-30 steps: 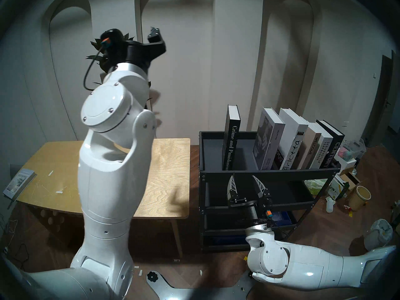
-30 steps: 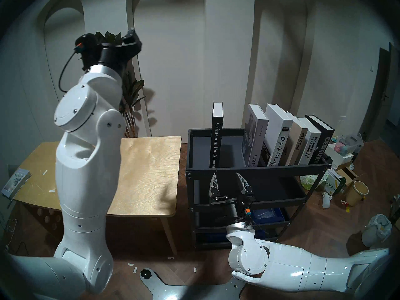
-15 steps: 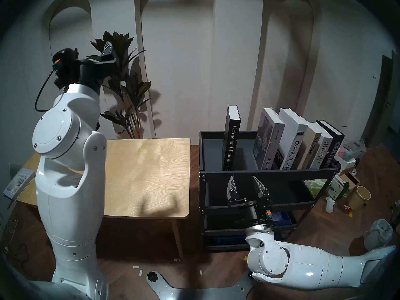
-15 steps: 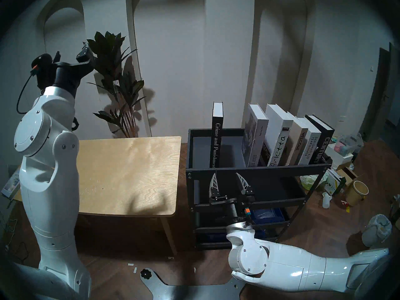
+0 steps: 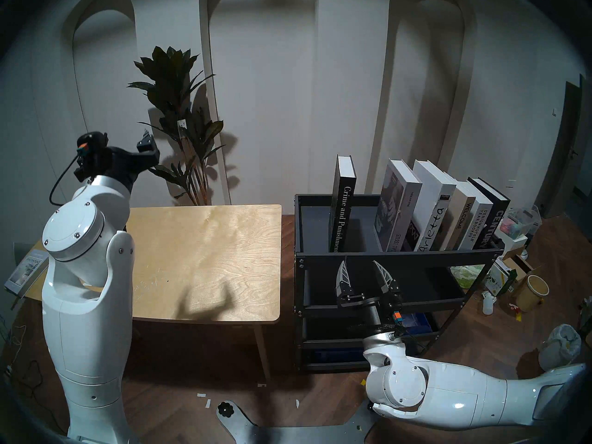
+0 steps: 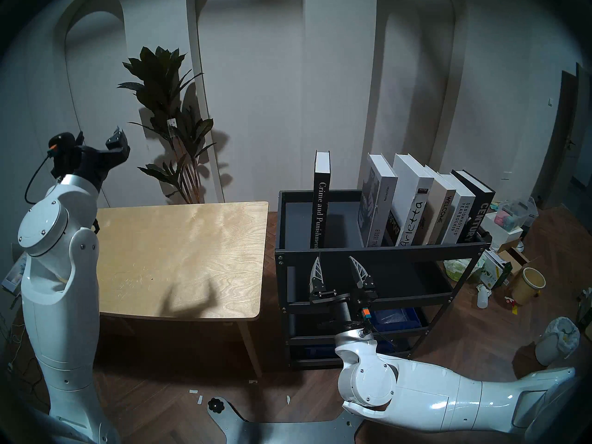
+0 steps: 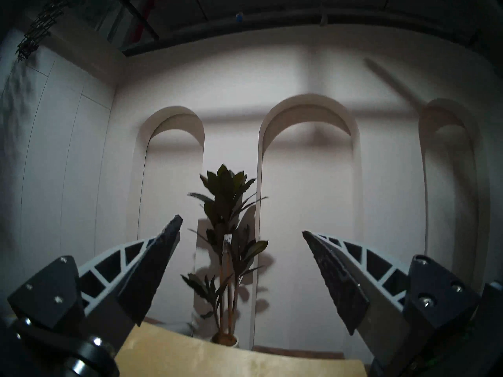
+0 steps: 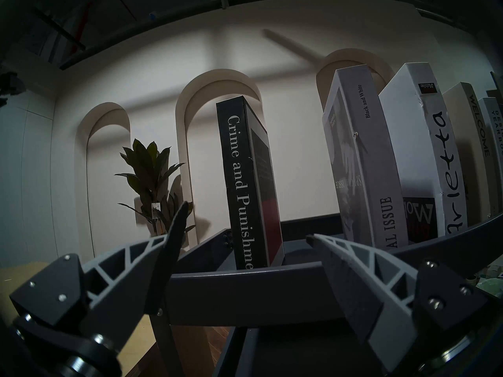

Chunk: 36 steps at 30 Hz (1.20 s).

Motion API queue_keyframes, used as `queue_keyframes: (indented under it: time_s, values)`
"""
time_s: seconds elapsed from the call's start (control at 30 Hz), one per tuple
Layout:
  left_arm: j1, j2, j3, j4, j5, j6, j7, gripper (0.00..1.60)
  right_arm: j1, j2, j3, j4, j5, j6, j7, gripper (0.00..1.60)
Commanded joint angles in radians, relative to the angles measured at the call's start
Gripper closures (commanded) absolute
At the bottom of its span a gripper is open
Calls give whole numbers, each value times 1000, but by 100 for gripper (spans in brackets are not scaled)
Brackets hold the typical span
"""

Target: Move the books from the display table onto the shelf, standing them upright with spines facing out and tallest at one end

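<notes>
Six books stand on the top tray of the black shelf (image 5: 397, 257), spines facing me. The black Crime and Punishment (image 5: 342, 206) stands upright alone at the left. After a gap, Special Issue (image 5: 398, 206), Arietta (image 5: 432, 209), Welcome (image 5: 461, 220), Designhotels Yearbook (image 5: 479, 225) and Century (image 5: 495, 222) lean together at the right end. My right gripper (image 5: 359, 259) is open and empty in front of the shelf's front rim, below Crime and Punishment. My left gripper (image 7: 241, 226) is open and empty, raised above the far left of the display table (image 5: 205, 257) and facing the wall.
A small thin grey book (image 5: 27, 272) lies on the table's left edge, partly behind my left arm. A potted plant (image 5: 182, 129) stands behind the table. Boxes, a tan bin (image 5: 533, 292) and a white bagged bin (image 5: 559, 347) clutter the floor right of the shelf.
My left arm has swung left and downward, from high over the table's middle to its far left side, still open. The right arm and the books have not moved.
</notes>
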Motion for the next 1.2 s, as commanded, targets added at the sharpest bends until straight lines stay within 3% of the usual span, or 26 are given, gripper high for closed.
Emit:
queue_keyframes:
  time_s: [0.0, 0.57, 0.97, 1.17]
  values:
    - [104, 10, -66, 40, -11, 5, -38, 0, 4, -3, 2, -6, -1, -2, 1, 0]
    - [341, 26, -257, 204, -47, -1, -154, 0, 5, -5, 1, 1, -2, -2, 1, 0]
    - [461, 17, -325, 144, -62, -81, -254, 0, 7, -7, 0, 3, -2, -2, 1, 0]
    - [476, 28, -409, 111, -77, -148, -307, 0, 8, -8, -1, 4, -2, -3, 1, 0]
